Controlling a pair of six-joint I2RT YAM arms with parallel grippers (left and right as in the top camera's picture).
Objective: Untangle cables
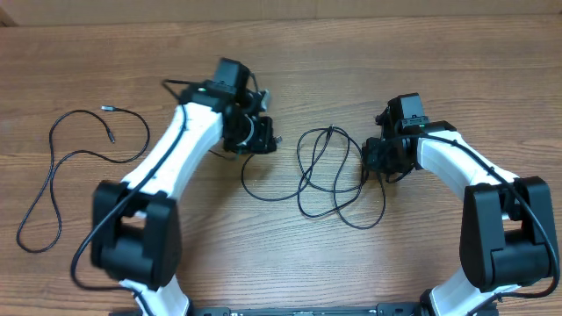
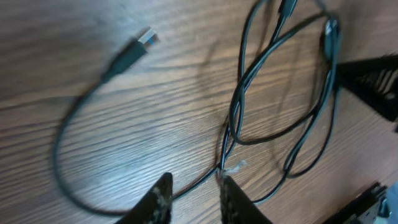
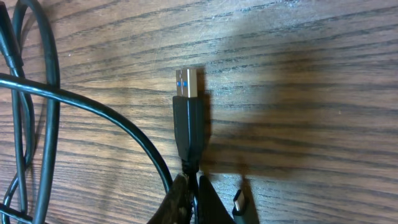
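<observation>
Currently, the tangled cables [image 1: 336,175] lie in the middle of the table [image 1: 439,70], between the two arms, as several overlapping black loops that cross one another more than once. One strand leaves the left side of the tangle, curves toward the near edge and runs back up under the left arm. In the left wrist view this strand ends in a plug with a silver tip [image 2: 140,43], lying flat on the wood and apart from the loops. The left gripper [image 2: 196,196] is raised well above the left side of the tangle; its fingers [image 2: 160,199] stand apart, and a thin strand passes between them at table level without being pinched. At the right edge of the tangle, the right gripper [image 3: 189,196] has its fingers pressed together on a cord just behind a USB plug [image 3: 188,84], which has a black body and a silver end with blue inside and points away from the fingers along the wood. A smaller dark connector [image 3: 241,202] lies just right of those fingertips; whether it touches them I cannot tell. Two more strands of the tangle cross the left part of that view. Well apart, at the far left of the table, a loose cable [image 1: 53,162] lies alone in an open winding line, both ends free.
</observation>
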